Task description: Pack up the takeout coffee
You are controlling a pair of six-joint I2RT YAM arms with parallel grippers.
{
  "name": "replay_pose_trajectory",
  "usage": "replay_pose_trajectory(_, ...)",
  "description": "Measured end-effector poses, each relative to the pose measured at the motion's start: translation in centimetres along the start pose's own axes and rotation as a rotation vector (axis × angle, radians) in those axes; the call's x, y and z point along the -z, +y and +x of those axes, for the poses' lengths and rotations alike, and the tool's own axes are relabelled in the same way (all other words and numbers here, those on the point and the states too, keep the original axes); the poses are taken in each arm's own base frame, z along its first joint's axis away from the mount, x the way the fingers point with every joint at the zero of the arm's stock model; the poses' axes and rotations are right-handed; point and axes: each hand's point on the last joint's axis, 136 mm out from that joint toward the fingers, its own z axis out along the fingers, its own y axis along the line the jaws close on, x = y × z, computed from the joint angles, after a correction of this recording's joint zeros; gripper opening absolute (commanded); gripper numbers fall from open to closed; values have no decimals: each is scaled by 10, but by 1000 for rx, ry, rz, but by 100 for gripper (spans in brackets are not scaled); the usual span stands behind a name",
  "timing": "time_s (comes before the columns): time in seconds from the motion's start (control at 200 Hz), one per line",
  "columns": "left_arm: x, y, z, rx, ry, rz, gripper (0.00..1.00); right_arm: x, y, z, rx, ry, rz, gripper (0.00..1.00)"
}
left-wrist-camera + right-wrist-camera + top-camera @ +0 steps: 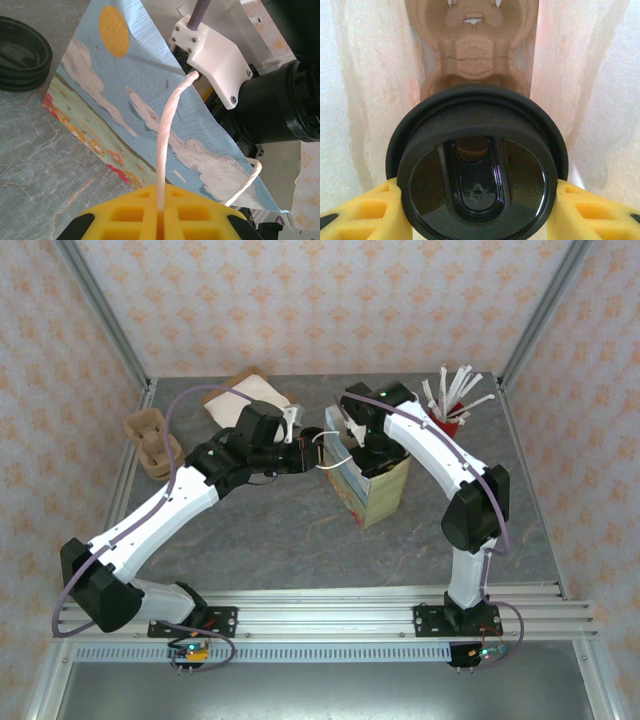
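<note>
The takeout coffee (477, 175), seen from above by its round black lid, hangs inside the paper bag (378, 495). My right gripper (477, 212) is shut on the cup, one yellow finger on each side under the lid. Below the cup, a brown pulp cup carrier (472, 50) lies on the bag's bottom between the pale inner walls (365, 85). My left gripper (161, 220) is shut on the bag's white twisted handle (167, 130) and holds it taut to the left of the bag's printed blue side (125, 95). In the top view the left gripper (303, 437) sits just left of the bag's mouth.
A stack of loose black lids (20, 52) lies on the table beside the bag. More pulp carriers (150, 443) stand at the left edge. A red cup of white stirrers (450, 410) is at the back right. Flat brown and white paper (245, 392) lies at the back.
</note>
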Motion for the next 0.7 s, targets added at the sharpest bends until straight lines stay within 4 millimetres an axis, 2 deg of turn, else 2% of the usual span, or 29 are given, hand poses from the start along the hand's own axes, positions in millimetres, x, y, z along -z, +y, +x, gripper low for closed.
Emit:
replay_pose_trajectory(0.41, 0, 0, 0, 0, 0, 0, 9, -4, -1, 1, -3, 7, -7, 51)
replay_pose_trajectory(0.696, 0, 0, 0, 0, 0, 0, 9, -15, -4, 5, -11, 32, -9, 51)
